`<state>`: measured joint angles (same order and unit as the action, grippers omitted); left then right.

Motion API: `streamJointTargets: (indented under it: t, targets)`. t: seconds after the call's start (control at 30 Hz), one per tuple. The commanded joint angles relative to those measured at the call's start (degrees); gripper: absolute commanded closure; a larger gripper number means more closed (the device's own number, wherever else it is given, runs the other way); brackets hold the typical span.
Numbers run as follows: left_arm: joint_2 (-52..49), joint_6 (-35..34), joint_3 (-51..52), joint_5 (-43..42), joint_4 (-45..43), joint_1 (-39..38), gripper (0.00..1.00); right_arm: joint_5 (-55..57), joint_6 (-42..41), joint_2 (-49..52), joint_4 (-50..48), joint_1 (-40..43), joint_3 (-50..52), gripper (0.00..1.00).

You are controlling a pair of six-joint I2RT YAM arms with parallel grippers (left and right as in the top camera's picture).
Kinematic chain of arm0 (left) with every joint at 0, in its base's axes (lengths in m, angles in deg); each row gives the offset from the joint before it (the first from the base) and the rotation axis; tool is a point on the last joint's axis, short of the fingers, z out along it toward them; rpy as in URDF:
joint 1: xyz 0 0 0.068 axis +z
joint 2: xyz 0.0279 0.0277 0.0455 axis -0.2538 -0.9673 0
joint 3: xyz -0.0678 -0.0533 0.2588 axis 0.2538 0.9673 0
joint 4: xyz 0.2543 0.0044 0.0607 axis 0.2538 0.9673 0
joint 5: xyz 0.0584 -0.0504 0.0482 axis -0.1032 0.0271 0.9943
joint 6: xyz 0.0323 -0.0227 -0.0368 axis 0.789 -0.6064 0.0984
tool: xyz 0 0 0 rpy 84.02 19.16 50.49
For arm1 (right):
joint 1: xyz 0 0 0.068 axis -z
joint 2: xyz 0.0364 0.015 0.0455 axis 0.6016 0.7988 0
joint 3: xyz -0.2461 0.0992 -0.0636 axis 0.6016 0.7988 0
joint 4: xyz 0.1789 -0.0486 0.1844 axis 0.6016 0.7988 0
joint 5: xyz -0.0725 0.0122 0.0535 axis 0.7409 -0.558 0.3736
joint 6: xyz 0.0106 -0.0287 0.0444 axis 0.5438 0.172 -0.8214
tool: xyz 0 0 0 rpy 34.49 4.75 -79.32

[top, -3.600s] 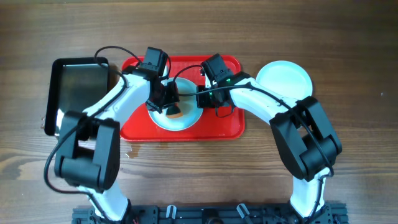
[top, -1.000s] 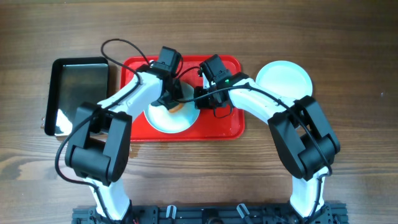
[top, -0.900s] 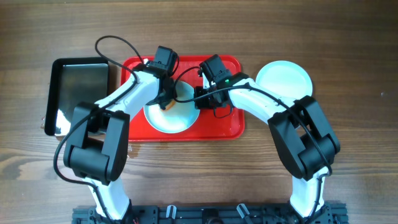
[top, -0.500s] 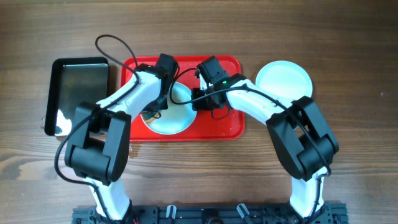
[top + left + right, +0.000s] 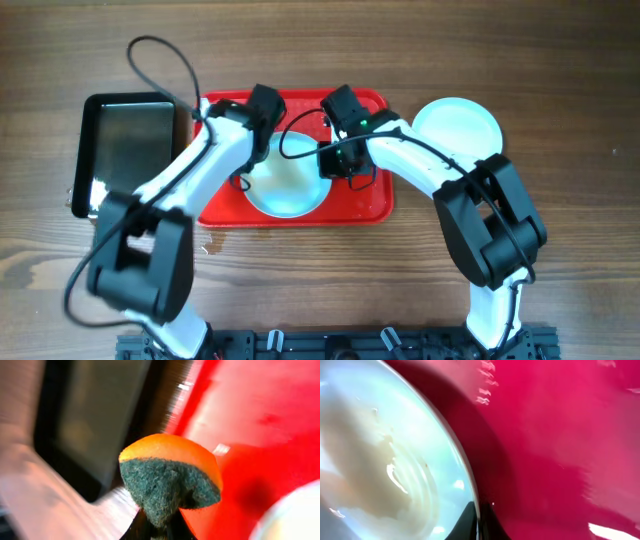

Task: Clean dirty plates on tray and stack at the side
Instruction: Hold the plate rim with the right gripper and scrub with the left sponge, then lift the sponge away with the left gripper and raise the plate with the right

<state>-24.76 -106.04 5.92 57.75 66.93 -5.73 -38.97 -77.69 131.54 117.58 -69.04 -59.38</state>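
A pale aqua plate (image 5: 290, 182) lies on the red tray (image 5: 365, 200). My right gripper (image 5: 327, 168) is shut on its right rim; in the right wrist view the fingertips (image 5: 479, 522) pinch the rim of the plate (image 5: 380, 460), which carries a faint brownish film. My left gripper (image 5: 240, 180) is shut on an orange-and-green sponge (image 5: 170, 477), held off the plate over the tray's left part (image 5: 250, 425). Another clean plate (image 5: 457, 128) sits on the table to the right of the tray.
A black metal pan (image 5: 125, 150) lies left of the tray and also shows in the left wrist view (image 5: 95, 420). The left arm's cable loops above the pan. A small wet patch marks the wood below the tray's left corner (image 5: 208, 247).
My left gripper has carried the sponge from the middle of the plate leftward, off the plate toward the tray's left edge. My right gripper stays on the plate's rim.
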Motion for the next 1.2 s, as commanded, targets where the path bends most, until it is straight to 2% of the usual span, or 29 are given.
streamJointTargets:
  t: [0.0, 0.1, 0.43, 0.53, 0.67, 0.87, 1.0, 1.17]
  targets:
    - [5.51, -1.49, -0.37, -21.16, -1.46, 1.84, 0.96, 13.27, 1.99, -2.78, 7.23, 0.50, -4.13, 0.96]
    - [6.16, -1.40, -0.37, -25.44, -1.57, 2.99, 0.96, 19.43, 4.46, -6.45, 14.51, 0.50, -9.66, 0.96]
    - [5.79, -1.38, -0.31, -25.40, 1.05, 3.19, 0.96, 32.98, 6.36, -16.46, 24.68, -1.70, -16.63, 0.96]
    - [5.79, -1.36, -0.24, -25.35, 0.83, 3.21, 0.96, 39.91, 6.86, -18.14, 24.87, -4.13, -16.68, 0.96]
    - [5.77, -0.09, -0.20, -25.40, 0.39, 4.00, 0.96, 57.77, 7.80, -18.16, 25.11, -9.22, -16.61, 0.96]
    - [5.77, -0.07, -0.20, -25.40, 0.79, 4.20, 0.96, 76.74, 12.15, -18.14, 22.27, -15.93, -16.59, 0.96]
    - [5.77, -0.07, -0.20, -25.40, 0.83, 4.20, 0.96, 82.01, 15.52, -17.97, 20.20, -18.51, -16.59, 0.96]
    - [5.77, -0.07, -0.20, -25.40, 0.92, 4.20, 0.96, 82.47, 16.79, -17.97, 19.78, -19.32, -16.59, 0.96]
